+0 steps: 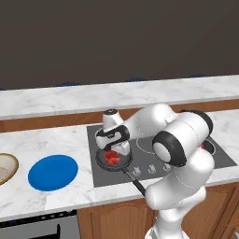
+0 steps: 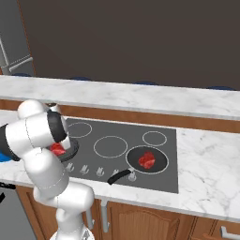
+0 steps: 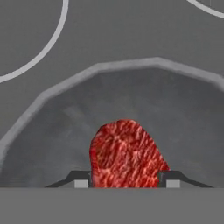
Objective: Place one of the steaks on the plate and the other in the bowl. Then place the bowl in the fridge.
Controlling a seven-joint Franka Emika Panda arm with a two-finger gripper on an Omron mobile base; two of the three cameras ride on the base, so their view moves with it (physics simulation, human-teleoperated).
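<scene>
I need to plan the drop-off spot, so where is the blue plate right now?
In the left base view the blue plate lies flat on the marble counter, left of the cooktop, with the tan bowl just beyond it at the picture's left edge.

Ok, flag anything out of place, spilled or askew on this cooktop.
Nothing stands out. Each steak lies flat in its own pan on the cooktop; nothing is spilled or tipped.

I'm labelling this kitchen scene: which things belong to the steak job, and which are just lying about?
Belong to the job:
steak under the pincer
pincer
second steak
blue plate
tan bowl
fridge

Just there:
left frying pan
right frying pan
cooktop
marble counter
</scene>
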